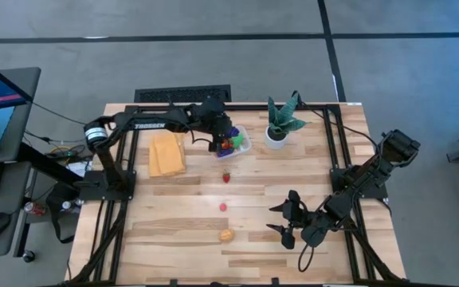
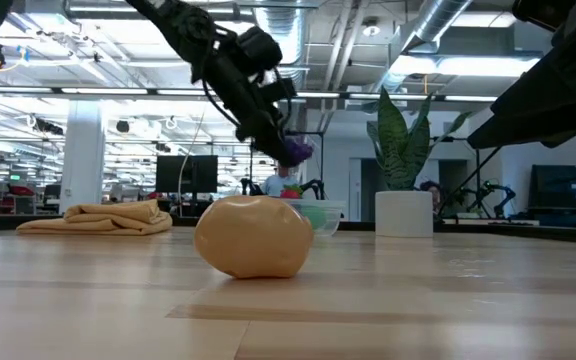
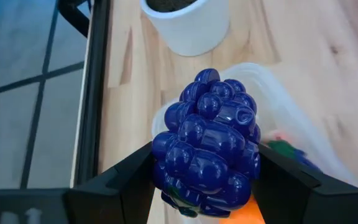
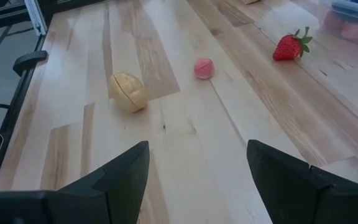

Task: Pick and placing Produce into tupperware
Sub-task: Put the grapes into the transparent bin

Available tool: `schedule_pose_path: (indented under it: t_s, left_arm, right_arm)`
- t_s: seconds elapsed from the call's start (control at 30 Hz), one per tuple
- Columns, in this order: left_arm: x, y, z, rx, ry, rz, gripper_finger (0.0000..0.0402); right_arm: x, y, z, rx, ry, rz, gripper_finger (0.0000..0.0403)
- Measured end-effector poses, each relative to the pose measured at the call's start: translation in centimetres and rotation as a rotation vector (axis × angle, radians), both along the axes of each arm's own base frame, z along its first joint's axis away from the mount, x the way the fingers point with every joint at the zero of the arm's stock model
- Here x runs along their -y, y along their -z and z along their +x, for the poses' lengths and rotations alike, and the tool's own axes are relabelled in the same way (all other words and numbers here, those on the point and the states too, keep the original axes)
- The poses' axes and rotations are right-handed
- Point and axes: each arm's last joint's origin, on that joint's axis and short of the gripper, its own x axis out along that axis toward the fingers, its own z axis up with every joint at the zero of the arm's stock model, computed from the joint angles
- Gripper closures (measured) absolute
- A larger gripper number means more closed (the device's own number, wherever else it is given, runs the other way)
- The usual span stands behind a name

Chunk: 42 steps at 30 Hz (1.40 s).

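from where i sit the worktop (image 1: pixel 293 247) is mostly bare wood now, with the folded tan cloth (image 1: pixel 166 153) and the potted plant (image 1: pixel 280 124) at the far side, neither of them part of the job. the tupperware (image 1: pixel 240 142) sits between those two, and i can make out several coloured pieces already lying in it, so i judge the job well underway. my left end effector (image 1: pixel 221 144) hangs right over the tub, pinching a purple bunch of grapes (image 3: pixel 209 146) between its fingers; in the left wrist view the clear rim and a green bit and an orange bit show just below the grapes, so i judge the drop is the step in hand. my right end effector (image 1: pixel 287 221) waits near the front right, low over the wood, its fingers spread and holding nothing. three pieces are left out on the wood, well apart from the tub: a tan rounded piece (image 1: pixel 226 235) nearest the front, a red strawberry (image 1: pixel 226 177) closest to the tub, and a small pink ball (image 1: pixel 222 206) between them.
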Motion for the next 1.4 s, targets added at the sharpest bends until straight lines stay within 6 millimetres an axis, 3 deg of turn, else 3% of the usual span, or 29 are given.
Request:
schedule_pose_path:
  t_s: [0.7,1.4]
  left_arm:
    - [-2.1,3.7,2.1,-0.007,0.08,0.175,0.0182]
    - [-1.7,4.4,2.0,-0.007,0.141,0.062,0.0171]
  right_arm:
    - [0.3,0.1,0.1,-0.005,0.02,-0.017,0.0138]
    - [0.4,0.1,0.1,-0.006,0.025,-0.025,0.0138]
